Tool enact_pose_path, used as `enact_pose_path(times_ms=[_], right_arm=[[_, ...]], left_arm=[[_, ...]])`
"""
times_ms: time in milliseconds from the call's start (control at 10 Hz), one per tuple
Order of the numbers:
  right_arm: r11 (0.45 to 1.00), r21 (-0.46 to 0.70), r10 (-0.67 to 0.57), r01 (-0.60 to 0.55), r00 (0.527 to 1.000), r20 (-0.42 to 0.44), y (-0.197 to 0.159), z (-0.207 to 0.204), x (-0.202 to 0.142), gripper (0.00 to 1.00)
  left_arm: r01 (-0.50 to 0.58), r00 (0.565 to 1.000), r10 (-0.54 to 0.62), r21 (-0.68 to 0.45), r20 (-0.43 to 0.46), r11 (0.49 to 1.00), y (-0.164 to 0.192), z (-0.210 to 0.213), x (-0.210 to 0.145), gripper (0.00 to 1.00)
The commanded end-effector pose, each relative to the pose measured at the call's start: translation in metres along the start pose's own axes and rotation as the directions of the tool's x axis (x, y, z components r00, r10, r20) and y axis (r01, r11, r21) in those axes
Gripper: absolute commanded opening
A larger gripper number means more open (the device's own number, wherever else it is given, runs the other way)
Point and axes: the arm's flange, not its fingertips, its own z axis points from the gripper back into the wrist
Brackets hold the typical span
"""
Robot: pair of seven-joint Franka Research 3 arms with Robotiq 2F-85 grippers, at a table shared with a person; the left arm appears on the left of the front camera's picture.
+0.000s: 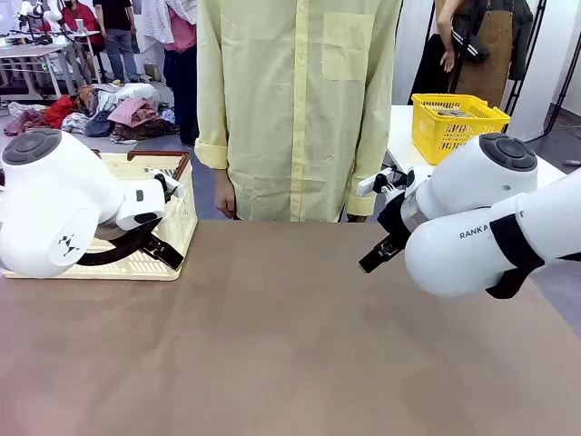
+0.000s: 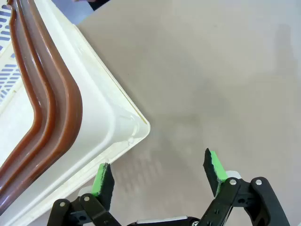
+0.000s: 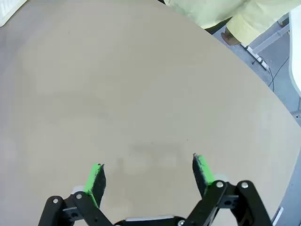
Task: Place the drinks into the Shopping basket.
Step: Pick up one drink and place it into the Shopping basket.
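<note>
both jaw pairs spread: left gripper [image 2: 157, 165] beside shopping basket [image 2: 101, 125], right gripper [image 3: 148, 165] near person [image 1: 300, 109].

Tabletop [image 1: 290, 345] centre open; Shopping basket [image 1: 186, 213] blocks left (person [image 1: 300, 109] beyond).

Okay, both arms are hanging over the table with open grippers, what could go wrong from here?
1. The left gripper hangs open with one pad close to the Shopping basket at its corner; swinging that way might knock it or snag its rim.
2. The person stands close at the far side; a quick forward reach by the open right gripper could meet a hand.
3. A yellow basket sits farther back; it might be mistaken for the target.
</note>
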Motion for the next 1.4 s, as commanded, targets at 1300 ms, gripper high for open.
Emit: enact_pose_path(times_ms=[1300], right_arm=[[1.000,0.000,0.000,0.000,1.000,0.000,0.0000,0.0000,0.0000,1.00]], left_arm=[[0.000,1.000,0.000,0.000,0.001,1.000,0.0000,0.0001,0.0001,1.00]])
